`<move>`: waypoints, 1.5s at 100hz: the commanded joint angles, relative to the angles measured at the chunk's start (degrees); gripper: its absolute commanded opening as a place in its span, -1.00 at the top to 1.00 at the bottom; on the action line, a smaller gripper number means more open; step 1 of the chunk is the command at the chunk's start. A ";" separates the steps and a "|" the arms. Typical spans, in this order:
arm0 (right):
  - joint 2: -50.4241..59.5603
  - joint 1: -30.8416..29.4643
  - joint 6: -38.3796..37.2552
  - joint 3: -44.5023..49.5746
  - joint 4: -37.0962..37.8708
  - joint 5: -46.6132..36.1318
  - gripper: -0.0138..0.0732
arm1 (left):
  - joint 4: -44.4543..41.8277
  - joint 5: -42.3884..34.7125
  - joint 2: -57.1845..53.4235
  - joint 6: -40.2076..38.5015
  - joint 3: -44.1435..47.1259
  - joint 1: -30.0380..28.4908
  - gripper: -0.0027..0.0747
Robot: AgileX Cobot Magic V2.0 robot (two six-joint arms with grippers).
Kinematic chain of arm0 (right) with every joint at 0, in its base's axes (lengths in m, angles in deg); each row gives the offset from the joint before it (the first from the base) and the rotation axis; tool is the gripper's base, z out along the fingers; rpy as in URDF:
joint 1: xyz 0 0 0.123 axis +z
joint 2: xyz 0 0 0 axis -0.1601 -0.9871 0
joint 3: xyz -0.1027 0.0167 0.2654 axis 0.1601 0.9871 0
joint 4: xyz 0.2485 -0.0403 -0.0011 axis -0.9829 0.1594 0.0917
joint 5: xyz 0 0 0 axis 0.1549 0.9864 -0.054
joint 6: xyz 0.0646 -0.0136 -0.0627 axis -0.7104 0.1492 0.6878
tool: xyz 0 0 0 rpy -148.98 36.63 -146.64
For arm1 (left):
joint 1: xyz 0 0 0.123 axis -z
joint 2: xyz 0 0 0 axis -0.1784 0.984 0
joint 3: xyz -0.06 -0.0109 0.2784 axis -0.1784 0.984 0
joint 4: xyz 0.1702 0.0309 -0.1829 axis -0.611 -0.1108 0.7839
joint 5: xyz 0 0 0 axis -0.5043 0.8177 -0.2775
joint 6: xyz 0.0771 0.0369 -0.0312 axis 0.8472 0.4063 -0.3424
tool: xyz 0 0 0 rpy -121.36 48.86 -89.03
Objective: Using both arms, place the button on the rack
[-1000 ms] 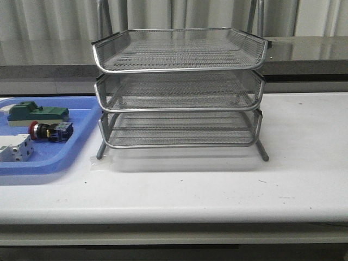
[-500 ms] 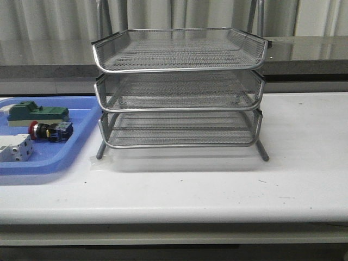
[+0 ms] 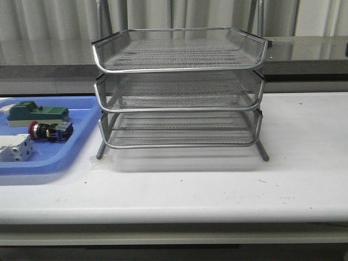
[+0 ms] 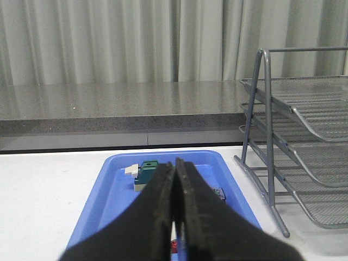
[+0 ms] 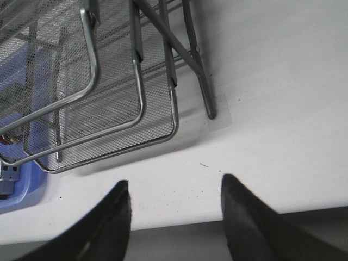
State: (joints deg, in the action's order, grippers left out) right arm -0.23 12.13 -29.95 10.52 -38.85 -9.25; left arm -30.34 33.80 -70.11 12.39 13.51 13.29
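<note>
The button (image 3: 49,131), with its red cap, black body and blue-yellow rear block, lies in the blue tray (image 3: 81,117) left of the rack (image 3: 179,87). Neither arm shows in the front view. In the left wrist view my left gripper (image 4: 175,162) is shut and empty above the blue tray (image 4: 114,185). Its fingers (image 4: 155,212) hide most of the button; a bit of red cap (image 4: 174,246) shows in the slit. My right gripper (image 5: 174,179) is open and empty over bare table by the rack's (image 5: 138,81) front right corner.
A green block (image 3: 38,112) and a white-grey terminal block (image 3: 15,148) share the blue tray with the button. The green block also shows in the left wrist view (image 4: 144,171). The rack's leg (image 5: 201,81) stands ahead of my right gripper. A grey ledge (image 3: 304,51) runs behind the table.
</note>
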 commanded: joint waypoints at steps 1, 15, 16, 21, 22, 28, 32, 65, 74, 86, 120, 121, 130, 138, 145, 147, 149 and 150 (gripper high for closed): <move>-2.33 1.07 1.33 -2.10 -3.76 -4.56 -0.39 | 0.17 -4.62 -1.87 -0.36 1.93 0.38 0.98; -7.74 3.26 7.33 -2.10 -11.67 -7.86 -0.39 | 0.17 -4.62 -1.87 -0.36 1.93 0.38 0.98; -8.26 3.35 8.35 -2.10 -12.26 -8.01 -0.39 | 0.17 -4.62 -1.87 -0.36 1.93 0.38 0.98; -10.00 4.09 12.36 -2.10 -16.74 -9.02 -0.39 | 0.17 -4.62 -1.87 -0.36 1.93 0.38 0.98; -10.23 4.27 12.97 -2.10 -18.17 -9.21 -0.39 | 0.17 -4.62 -1.87 -0.36 1.93 0.38 0.98; -12.44 4.83 18.86 -2.10 -24.17 -9.64 -0.39 | 0.17 -4.62 -1.87 -0.36 1.93 0.38 0.98; -13.91 4.95 22.44 -2.10 -29.07 -9.71 -0.39 | 0.17 -4.62 -1.87 -0.36 1.93 0.38 0.98; -24.49 4.95 60.29 -2.15 -68.73 -2.32 -0.39 | 0.17 -4.62 -1.87 -0.36 1.93 0.38 0.98; -27.27 4.95 63.38 -2.94 -71.61 -0.03 -0.39 | 0.17 -4.62 -1.87 -0.36 1.93 0.38 0.98; -30.65 4.95 63.60 -4.50 -71.61 2.60 -0.39 | 0.17 -4.62 -1.87 -0.36 1.93 0.38 0.98; -36.01 4.95 63.78 -9.88 -71.61 6.28 -0.39 | 0.17 -4.62 -1.87 -0.36 1.93 0.38 0.98; -36.12 4.95 63.78 -10.01 -71.61 6.28 -0.39 | 0.17 -4.62 -1.87 -0.36 1.93 0.38 0.98; -36.88 4.95 63.78 -10.84 -71.61 6.28 -0.39 | 0.17 -4.62 -1.87 -0.36 1.93 0.38 0.98; -37.35 4.95 63.78 -11.07 -71.61 6.28 -0.39 | 0.17 -4.62 -1.87 -0.36 1.93 0.38 0.98; -37.52 4.95 63.78 -11.07 -71.61 6.21 -0.39 | 0.17 -4.62 -1.87 -0.36 1.93 0.38 0.98; -37.54 4.95 63.78 -11.07 -71.61 6.21 -0.38 | 0.17 -4.62 -1.87 -0.36 1.93 0.38 0.98; -37.66 4.95 63.78 -11.07 -71.61 6.27 -0.37 | 0.17 -4.62 -1.87 -0.36 1.93 0.38 0.98; -37.66 4.95 63.78 -11.07 -71.61 6.27 -0.37 | 0.17 -4.62 -1.87 -0.36 1.93 0.38 0.98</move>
State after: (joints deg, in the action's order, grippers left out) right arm -39.84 17.05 33.18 1.47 -105.75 -5.84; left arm -30.34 33.80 -70.11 12.39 13.51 13.29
